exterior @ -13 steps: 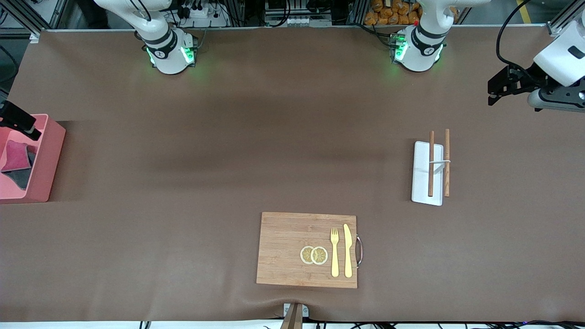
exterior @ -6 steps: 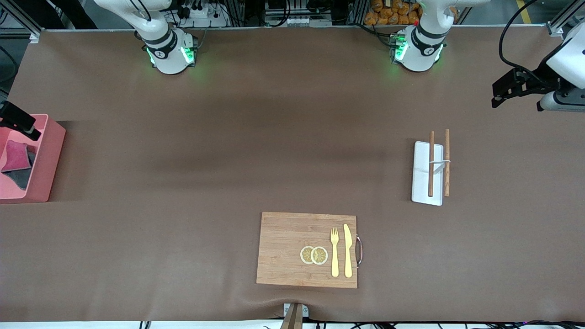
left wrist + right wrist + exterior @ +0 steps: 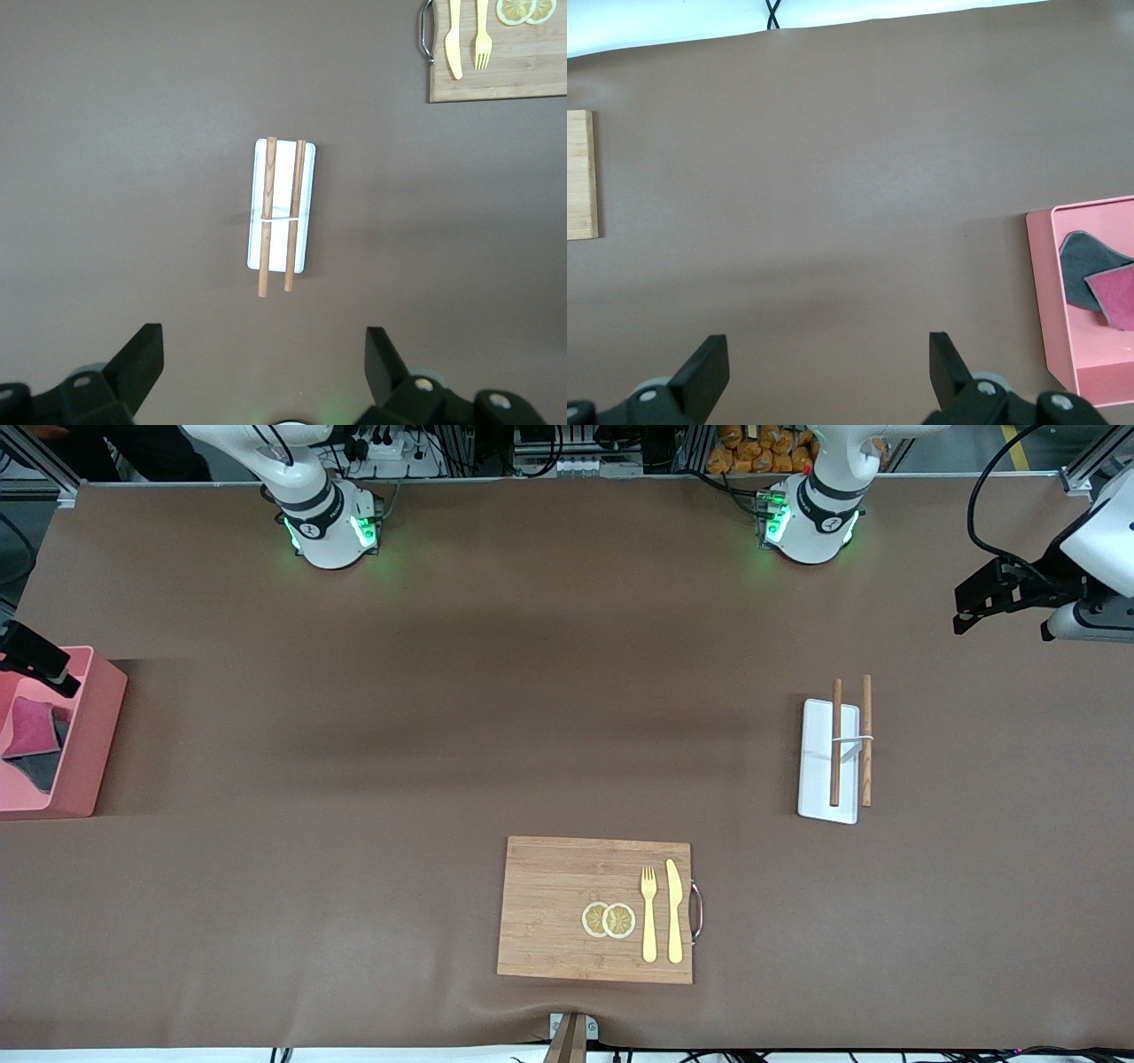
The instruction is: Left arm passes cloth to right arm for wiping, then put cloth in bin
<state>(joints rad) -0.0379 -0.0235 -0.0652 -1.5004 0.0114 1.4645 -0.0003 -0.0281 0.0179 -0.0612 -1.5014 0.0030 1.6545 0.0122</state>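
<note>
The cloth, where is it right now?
The cloth lies inside the pink bin at the right arm's end of the table, in no gripper; the front view shows it.

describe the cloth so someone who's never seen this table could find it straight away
Go to the right arm's end of the brown table, where a tall-walled pink bin stands. The cloth lies inside it, a small soft rag. Its magenta-red and dark grey halves set it apart; everything else on the table is hard: the wooden board and the white tray.
</note>
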